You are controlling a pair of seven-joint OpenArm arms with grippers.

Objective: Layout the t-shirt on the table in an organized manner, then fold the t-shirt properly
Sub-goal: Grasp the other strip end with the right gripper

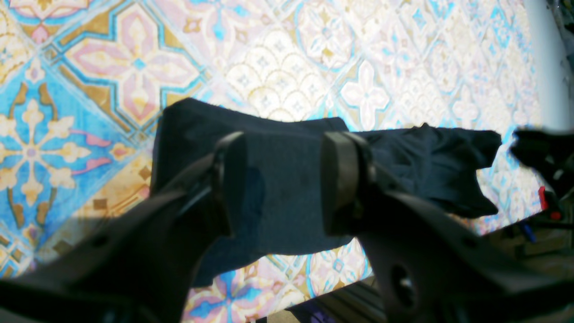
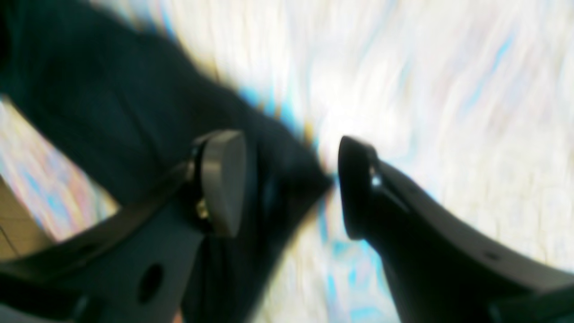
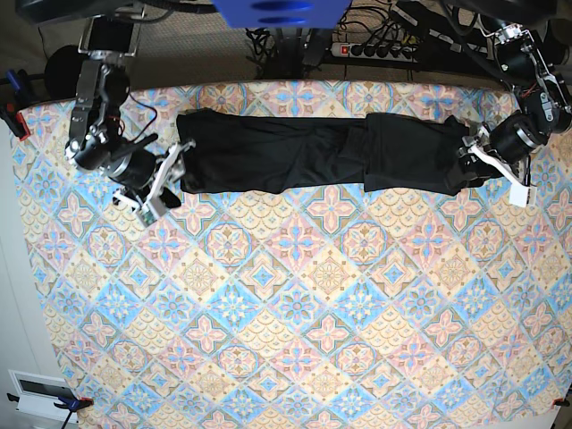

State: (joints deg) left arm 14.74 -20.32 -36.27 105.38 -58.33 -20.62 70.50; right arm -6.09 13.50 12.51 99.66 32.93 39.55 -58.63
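The black t-shirt (image 3: 295, 152) lies stretched in a long, narrow band across the far part of the patterned table (image 3: 295, 304). My left gripper (image 3: 472, 147) hovers at the band's right end. In the left wrist view that gripper (image 1: 287, 179) stands open over the t-shirt (image 1: 426, 157), which rests flat on the table (image 1: 134, 63). At the band's left end is my right gripper (image 3: 174, 168). The blurred right wrist view shows this gripper (image 2: 291, 184) open, a corner of the t-shirt (image 2: 112, 112) reaching between its fingers above the table (image 2: 448, 89).
A power strip (image 3: 384, 49) and cables lie behind the table's far edge. Clamps (image 3: 13, 116) sit at the table's left corner, and a white box (image 3: 40, 389) stands off its near left corner. The table edge runs some way from my left gripper.
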